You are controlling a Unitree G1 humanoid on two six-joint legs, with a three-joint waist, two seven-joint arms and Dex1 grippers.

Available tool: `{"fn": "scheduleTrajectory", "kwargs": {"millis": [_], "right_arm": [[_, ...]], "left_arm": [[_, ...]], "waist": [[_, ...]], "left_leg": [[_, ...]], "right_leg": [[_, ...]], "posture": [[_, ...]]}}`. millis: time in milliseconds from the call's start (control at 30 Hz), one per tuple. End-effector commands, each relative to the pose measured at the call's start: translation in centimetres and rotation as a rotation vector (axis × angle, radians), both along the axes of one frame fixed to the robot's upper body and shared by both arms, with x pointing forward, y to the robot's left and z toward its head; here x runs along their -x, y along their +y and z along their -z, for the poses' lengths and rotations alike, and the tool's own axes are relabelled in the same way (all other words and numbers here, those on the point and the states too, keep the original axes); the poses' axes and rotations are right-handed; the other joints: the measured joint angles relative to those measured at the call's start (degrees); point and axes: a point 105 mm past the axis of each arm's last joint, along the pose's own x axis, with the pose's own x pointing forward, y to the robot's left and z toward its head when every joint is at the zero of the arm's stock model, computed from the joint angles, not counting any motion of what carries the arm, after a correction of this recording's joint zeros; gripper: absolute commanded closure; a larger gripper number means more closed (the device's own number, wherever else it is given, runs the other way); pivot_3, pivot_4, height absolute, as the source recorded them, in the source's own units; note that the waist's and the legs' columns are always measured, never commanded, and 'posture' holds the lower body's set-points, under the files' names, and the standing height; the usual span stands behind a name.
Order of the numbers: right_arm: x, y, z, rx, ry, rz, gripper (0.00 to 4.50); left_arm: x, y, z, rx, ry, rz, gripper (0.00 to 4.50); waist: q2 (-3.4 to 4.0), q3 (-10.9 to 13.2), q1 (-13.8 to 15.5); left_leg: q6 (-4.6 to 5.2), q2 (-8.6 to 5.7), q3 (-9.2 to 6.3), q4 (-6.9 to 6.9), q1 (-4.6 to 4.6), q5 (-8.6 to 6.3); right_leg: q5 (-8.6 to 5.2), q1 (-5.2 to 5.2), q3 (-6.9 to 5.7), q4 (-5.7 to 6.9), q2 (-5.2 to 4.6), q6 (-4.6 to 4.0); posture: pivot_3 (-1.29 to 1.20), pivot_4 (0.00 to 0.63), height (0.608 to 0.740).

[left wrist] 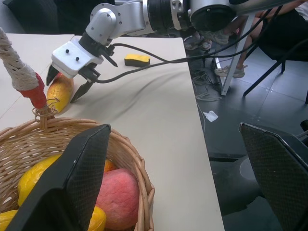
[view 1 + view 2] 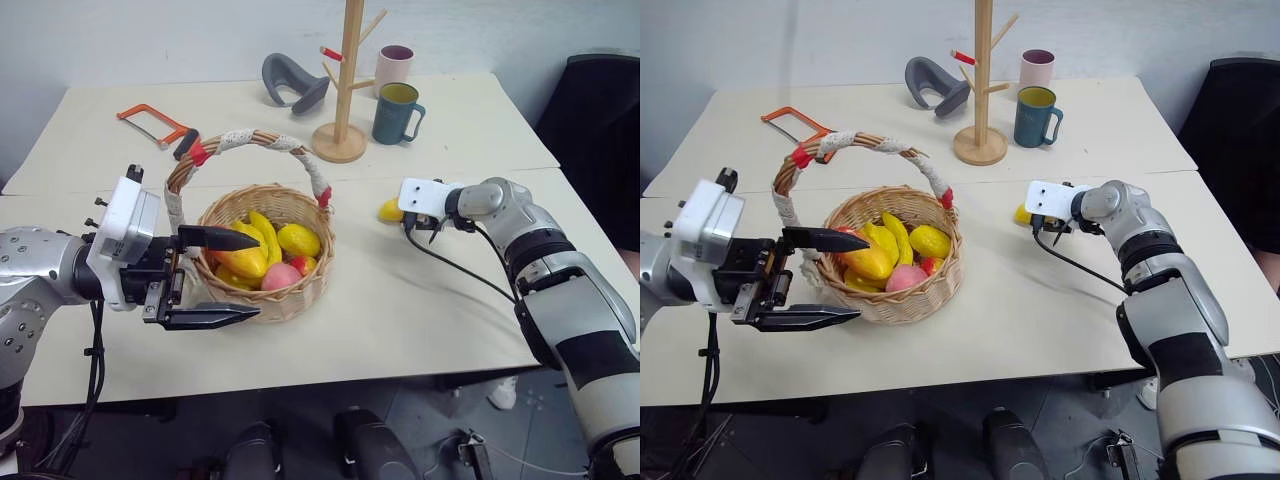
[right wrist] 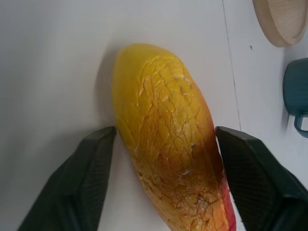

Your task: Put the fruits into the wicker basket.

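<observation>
One long yellow-orange mango [image 3: 168,139] with a red end lies on the tabletop [image 2: 420,300] toward its right edge, well apart from the wicker basket [image 2: 290,300], which stands near the middle of the front half. The right tool [image 3: 163,168] reaches down over this mango with a black finger on either side of it; the fingers [image 3: 82,178] sit just beside the fruit's flanks, and whether they press on it I cannot tell. The left tool [image 2: 222,277] hovers at the basket's left side with its two fingers spread wide, one above the rim and over the fruit, the other outside the wall, holding nothing. Inside the basket lie bananas [image 2: 262,232], a lemon [image 2: 299,239], a pink peach [image 1: 118,197] and a yellow mango [image 2: 243,262]. The basket's arched handle [image 2: 255,140], wrapped in white cloth with red tape at the ends, rises over them. Toward the far edge stand a wooden mug tree [image 2: 343,90], a teal mug [image 2: 396,113], a pink cup [image 2: 395,66], a grey curved object [image 2: 292,82] and an orange hacksaw [image 2: 155,125]. A flat yellow block [image 1: 137,60] lies near the right edge.
</observation>
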Motion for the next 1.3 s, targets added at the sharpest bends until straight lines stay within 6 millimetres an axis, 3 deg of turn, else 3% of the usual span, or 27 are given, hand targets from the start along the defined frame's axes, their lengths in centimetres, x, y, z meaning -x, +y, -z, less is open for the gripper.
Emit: {"fn": "scheduleTrajectory", "kwargs": {"millis": [33,167,233,367,433,500,633,833,867,967,1133,1200,1300], "right_arm": [[0.5,-0.3,-0.9,-0.066,0.047,-0.028,2.46],[2.4,0.5,-2.7,-0.218,0.142,-0.146,2.69],[5.4,1.7,-4.2,-0.376,0.26,-0.245,2.69],[13.7,4.5,-5.7,-0.57,0.458,-0.393,2.69],[16.3,5.9,-6.0,-0.627,0.511,-0.412,2.69],[17.5,7.6,-6.8,-0.699,0.535,-0.418,2.69],[18.1,10.3,-8.3,-0.803,0.553,-0.427,2.69],[17.2,15.2,-12.1,-0.987,0.546,-0.492,2.69],[17.0,15.6,-12.3,-1.001,0.546,-0.492,2.69],[14.5,18.0,-10.6,-0.94,0.464,-0.42,2.69],[14.7,18.1,-10.4,-0.979,0.526,-0.419,1.12],[15.7,17.6,-10.6,-0.97,0.553,-0.45,0.49],[17.6,16.0,-10.9,-0.959,0.585,-0.498,0.49]], "left_arm": [[0.4,0.1,-0.7,-0.001,-0.027,0.006,0.0],[0.0,0.7,-0.9,0.024,-0.004,-0.019,0.0],[-0.3,1.6,-0.8,0.02,0.014,-0.049,0.0],[-0.9,3.3,-0.4,-0.016,0.029,-0.108,0.0],[-1.1,3.6,-0.4,-0.019,0.03,-0.113,0.0],[-1.2,3.6,-0.5,-0.019,0.031,-0.11,0.0],[-1.3,3.6,-0.5,-0.024,0.032,-0.106,0.0],[-1.3,3.8,-0.6,-0.028,0.029,-0.104,0.0],[-1.3,3.7,-0.6,-0.028,0.028,-0.104,0.0],[-1.0,3.7,-0.6,-0.023,0.016,-0.113,0.0],[-0.8,3.6,-0.6,-0.019,0.013,-0.117,0.0],[-0.9,3.5,-0.6,-0.015,0.01,-0.113,0.0],[-0.9,3.3,-0.7,-0.011,0.007,-0.104,0.0]], "waist": [[0.0,0.0,-0.01],[0.0,0.0,0.04],[0.0,0.0,0.25],[0.05,0.03,1.41],[0.05,0.03,1.36],[0.04,0.03,1.14],[0.03,0.02,1.36],[0.02,0.01,1.33],[0.02,0.01,1.37],[-0.02,-0.01,1.34],[-0.03,-0.01,1.42],[-0.03,-0.01,1.42],[-0.03,-0.02,1.48]], "left_leg": [[0.0,0.0,-0.01,0.0,0.0,0.0],[-0.02,0.01,-0.01,-0.02,0.0,-0.01],[-0.02,0.02,-0.05,-0.05,-0.01,-0.02],[-0.07,0.08,-0.18,-0.17,-0.05,-0.04],[-0.12,0.11,-0.24,-0.23,0.0,-0.05],[-0.1,0.12,-0.23,-0.23,0.0,-0.05],[0.05,0.07,-0.29,-0.24,0.06,-0.06],[-0.12,0.07,-0.27,-0.37,-0.11,0.05],[-0.14,0.08,-0.27,-0.36,-0.1,0.05],[-0.11,0.06,-0.28,-0.4,-0.11,0.03],[-0.05,0.03,-0.23,-0.4,-0.18,0.0],[-0.04,0.04,-0.27,-0.4,-0.19,-0.01],[0.0,0.04,-0.31,-0.4,-0.19,-0.03]], "right_leg": [[0.0,0.0,-0.01,0.01,0.0,0.0],[0.0,-0.02,-0.03,0.03,0.01,0.0],[0.0,-0.01,-0.06,0.05,0.01,0.0],[-0.04,-0.05,-0.2,0.07,0.01,-0.04],[-0.09,-0.05,-0.27,0.06,0.02,-0.12],[-0.1,-0.04,-0.26,0.06,0.02,-0.14],[-0.07,-0.02,-0.35,0.14,-0.01,-0.19],[-0.08,-0.25,-0.35,0.13,-0.02,-0.22],[-0.1,-0.25,-0.37,0.13,-0.01,-0.25],[-0.11,-0.23,-0.39,0.06,-0.04,-0.27],[-0.11,-0.28,-0.37,0.03,-0.08,-0.27],[-0.11,-0.27,-0.41,0.03,-0.08,-0.27],[-0.11,-0.26,-0.45,0.03,-0.09,-0.27]], "posture": [[0.0,0.15,0.74],[0.0,0.15,0.74],[0.0,0.15,0.74],[0.0,0.15,0.74],[0.0,0.15,0.74],[0.0,0.15,0.74],[0.0,0.15,0.74],[0.0,0.15,0.74],[0.0,0.15,0.74],[0.0,0.15,0.74],[0.0,0.15,0.74],[0.0,0.15,0.74],[0.0,0.15,0.74]]}}
